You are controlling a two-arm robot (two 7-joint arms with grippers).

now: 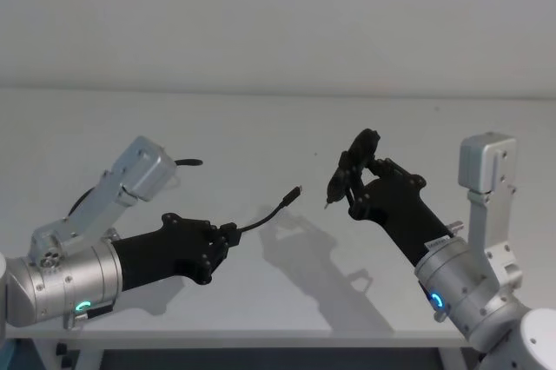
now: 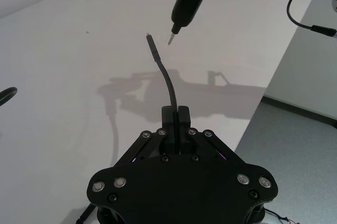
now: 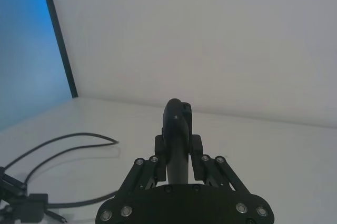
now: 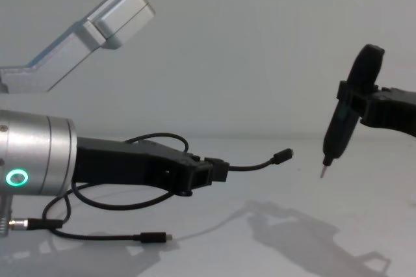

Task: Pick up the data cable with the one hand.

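Black cable (image 1: 268, 216) is pinched just behind one plug (image 1: 297, 189) by the left gripper (image 1: 231, 233), held clear of the table (image 1: 261, 127) so that end juts toward the right gripper (image 1: 356, 192), which clamps a pen tool (image 4: 341, 127) seemingly aimed at the plug

My left gripper (image 1: 233, 233) reaches in low from the left, its silver wrist nearly level and its fingers pinched tight on the data cable (image 1: 271, 212). My right gripper (image 1: 354, 182) angles up and inward from the right, clamped on a black pen-shaped tool (image 1: 334, 186).
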